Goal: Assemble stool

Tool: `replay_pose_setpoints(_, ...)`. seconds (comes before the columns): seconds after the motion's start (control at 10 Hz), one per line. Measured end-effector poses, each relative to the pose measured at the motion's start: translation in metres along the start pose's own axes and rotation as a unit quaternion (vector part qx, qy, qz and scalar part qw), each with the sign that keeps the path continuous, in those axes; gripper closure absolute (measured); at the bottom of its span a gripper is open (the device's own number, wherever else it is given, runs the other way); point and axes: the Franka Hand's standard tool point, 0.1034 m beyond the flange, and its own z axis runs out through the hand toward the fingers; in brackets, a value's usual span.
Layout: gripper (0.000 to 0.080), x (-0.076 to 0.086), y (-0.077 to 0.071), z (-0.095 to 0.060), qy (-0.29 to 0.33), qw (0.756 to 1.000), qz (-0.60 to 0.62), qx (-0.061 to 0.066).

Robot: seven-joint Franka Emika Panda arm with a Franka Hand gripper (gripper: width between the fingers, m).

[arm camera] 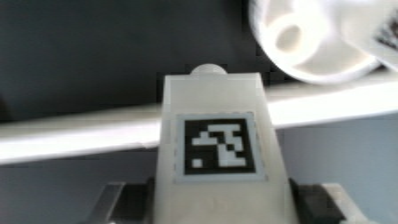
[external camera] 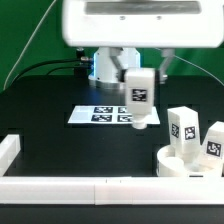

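Gripper (external camera: 139, 118) clenched on leg (external camera: 138, 98), held aloft (tag outward). Risk: tilted insertion at seat (external camera: 178, 163), jamming, toppling fitted legs (external camera: 183, 132).

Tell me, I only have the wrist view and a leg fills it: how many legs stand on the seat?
Observer: Two legs stand upright on the seat, at the exterior view's right.
Operator: Where is my gripper relative to the marker board?
Observer: The gripper holds the third leg upright. In the exterior view it overlaps the right end of the marker board, to the left of the seat.
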Motion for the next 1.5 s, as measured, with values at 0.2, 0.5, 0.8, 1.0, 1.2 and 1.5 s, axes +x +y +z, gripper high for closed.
replay_pose_setpoints(0.2, 0.0463, 0.003, -0.001, 0.001, 0.066, 0.998, -0.003, 0.004)
replay_pose_setpoints(0.5, 0.0463, -0.011, -0.015, 0.008, 0.025, 1.000, 0.016, 0.004)
replay_pose_setpoints(0.8, 0.0463, -0.017, -0.042, 0.018, 0.017, 1.000, 0.016, 0.006)
replay_pose_setpoints(1.0, 0.0462, -0.016, -0.039, 0.018, 0.017, 1.000, 0.017, 0.006)
replay_pose_setpoints(1.2, 0.0462, -0.018, -0.039, 0.020, 0.012, 1.000, 0.018, 0.004)
replay_pose_setpoints(1.5, 0.0462, -0.020, -0.034, 0.031, -0.027, 0.999, 0.024, -0.007)
